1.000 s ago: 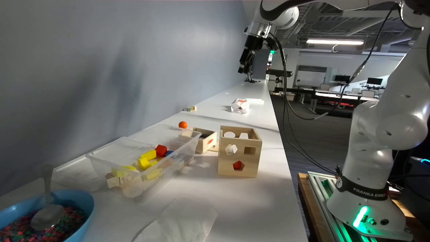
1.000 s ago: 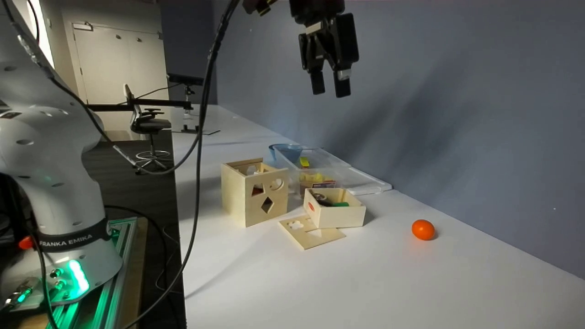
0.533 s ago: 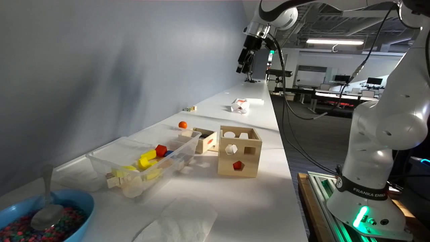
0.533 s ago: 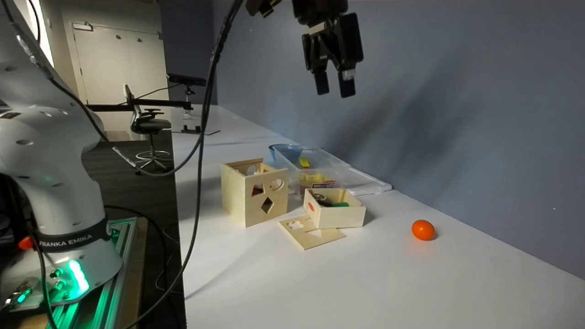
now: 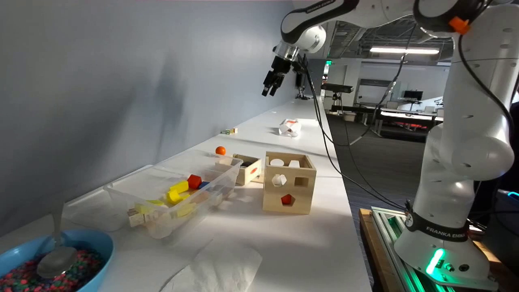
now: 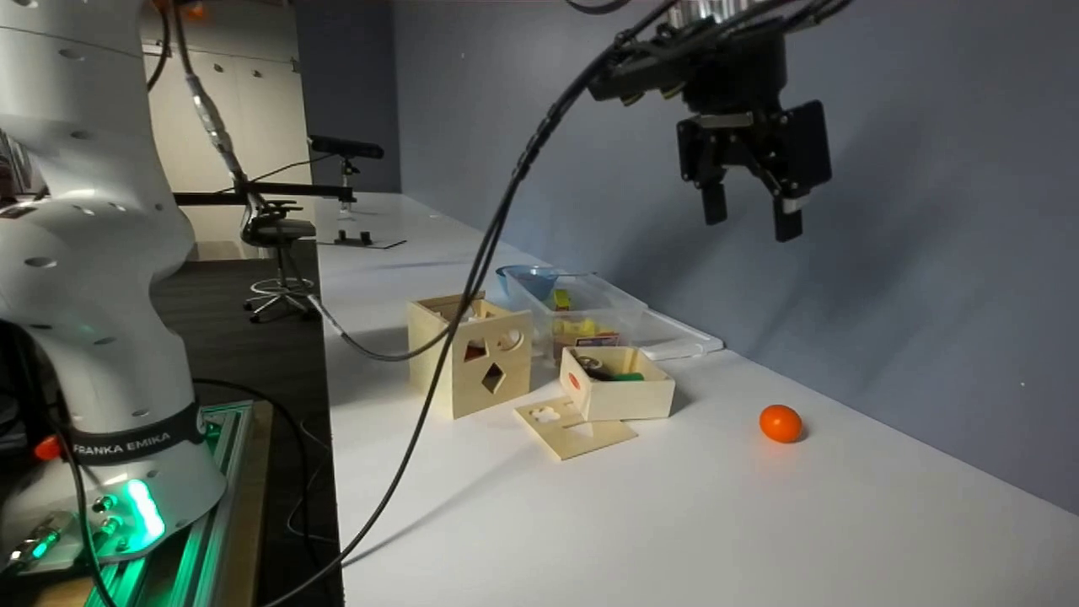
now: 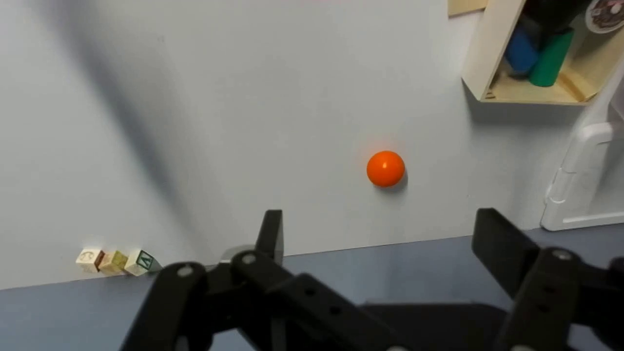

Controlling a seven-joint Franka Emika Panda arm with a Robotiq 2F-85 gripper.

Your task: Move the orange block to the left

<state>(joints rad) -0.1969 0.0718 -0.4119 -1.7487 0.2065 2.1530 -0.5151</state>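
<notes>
The orange thing is a round, glossy ball [image 6: 781,424], not a block. It rests on the white table near the wall. It also shows in an exterior view [image 5: 220,150] behind the clear bin, and in the wrist view [image 7: 385,168]. My gripper [image 6: 752,221] hangs well above the table near the wall, high above the ball. In the wrist view my gripper [image 7: 380,224] has its fingers wide apart with nothing between them; the ball lies beyond the fingertips, roughly midway between them. The gripper [image 5: 268,92] also shows at the top of an exterior view.
A small open wooden box [image 6: 620,400] with shapes stands near the ball, with a wooden lid [image 6: 563,440] beside it. A wooden shape-sorter cube [image 5: 300,199], a clear bin [image 5: 229,184] and a blue bowl [image 5: 104,247] stand farther along. Small letter cubes [image 7: 113,262] lie by the wall.
My gripper has moved toward the wall and down; it shifts left in an exterior view and right in the opposite one. The hanging cable swung along. The ball and boxes have not moved.
</notes>
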